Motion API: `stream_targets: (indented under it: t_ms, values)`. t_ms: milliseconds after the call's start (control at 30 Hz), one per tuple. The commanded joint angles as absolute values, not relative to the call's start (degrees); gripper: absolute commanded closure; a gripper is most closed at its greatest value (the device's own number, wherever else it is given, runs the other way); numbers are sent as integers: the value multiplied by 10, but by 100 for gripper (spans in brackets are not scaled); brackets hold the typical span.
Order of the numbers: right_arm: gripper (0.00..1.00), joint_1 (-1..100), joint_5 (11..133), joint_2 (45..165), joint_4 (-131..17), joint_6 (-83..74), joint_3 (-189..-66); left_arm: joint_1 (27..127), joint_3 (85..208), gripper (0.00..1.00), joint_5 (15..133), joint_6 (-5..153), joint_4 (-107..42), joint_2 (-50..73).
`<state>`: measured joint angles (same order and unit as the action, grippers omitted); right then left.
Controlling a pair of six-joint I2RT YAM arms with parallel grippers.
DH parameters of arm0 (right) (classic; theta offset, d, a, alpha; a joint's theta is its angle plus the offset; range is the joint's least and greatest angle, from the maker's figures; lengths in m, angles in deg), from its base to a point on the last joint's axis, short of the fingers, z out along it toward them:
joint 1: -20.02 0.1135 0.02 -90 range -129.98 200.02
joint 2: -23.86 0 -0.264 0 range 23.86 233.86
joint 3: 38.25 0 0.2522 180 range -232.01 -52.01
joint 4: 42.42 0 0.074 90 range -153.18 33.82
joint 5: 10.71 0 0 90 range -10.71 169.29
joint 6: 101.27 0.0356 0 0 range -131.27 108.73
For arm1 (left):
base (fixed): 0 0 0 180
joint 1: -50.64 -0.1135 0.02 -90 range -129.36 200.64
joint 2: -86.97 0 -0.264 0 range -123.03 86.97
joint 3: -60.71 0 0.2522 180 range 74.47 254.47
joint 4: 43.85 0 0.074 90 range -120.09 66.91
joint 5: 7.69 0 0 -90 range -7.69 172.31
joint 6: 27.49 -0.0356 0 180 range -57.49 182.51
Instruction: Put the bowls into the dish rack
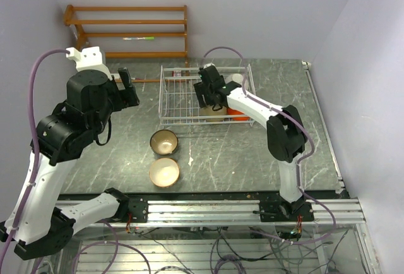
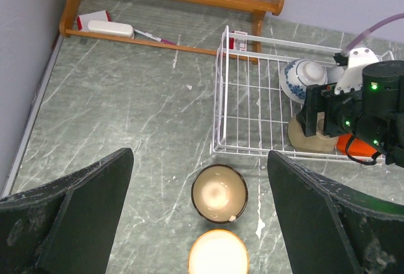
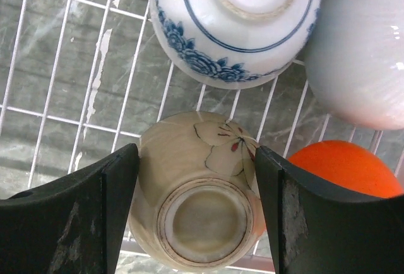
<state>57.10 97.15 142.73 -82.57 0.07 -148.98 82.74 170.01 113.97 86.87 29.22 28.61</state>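
White wire makes up the dish rack (image 1: pixel 173 100), which is set at the back of the grey table (image 1: pixel 113 154). Four bowls are seen inside it, all at its right end. The cream bowl (image 3: pixel 196 198) is turned upside down by the near wall of the rack. The right gripper (image 3: pixel 197 160) is held over it with its fingers (image 3: pixel 95 211) spread wide, one on each side. Both sides look to be touched, so the cream bowl is gripped. Just behind it, the blue-and-white bowl (image 3: pixel 233 28) is also turned upside down. The white bowl (image 3: pixel 363 53) is placed beside that one, and the orange bowl (image 3: pixel 347 166) is tucked just beside the cream bowl.

Two more bowls are seen on the table, in front of the rack. The dark bowl (image 2: pixel 219 193) with a tan inside is nearer the rack. The brown bowl (image 2: pixel 218 254) with a pale inside is just beside it, closer to the arms. Both are the right way up.

The left gripper (image 2: pixel 201 157) is held high above the table, left of the rack. It is spread wide and nothing is held in it. An orange-brown wooden shelf (image 1: pixel 126 21) is stood by the back wall.
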Motion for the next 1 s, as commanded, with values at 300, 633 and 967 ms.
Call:
stream_targets:
  t_ms: [300,633,967]
  values:
    - [23,540,916,1323,-791,-36,-1438,831,1694,1,1125,879,262,283]
    - [16,584,734,1266,-839,-61,-1516,830,1722,1,1142,881,273,276]
    - [18,763,708,1257,-856,-4,-1489,830,1871,1,1213,903,354,255]
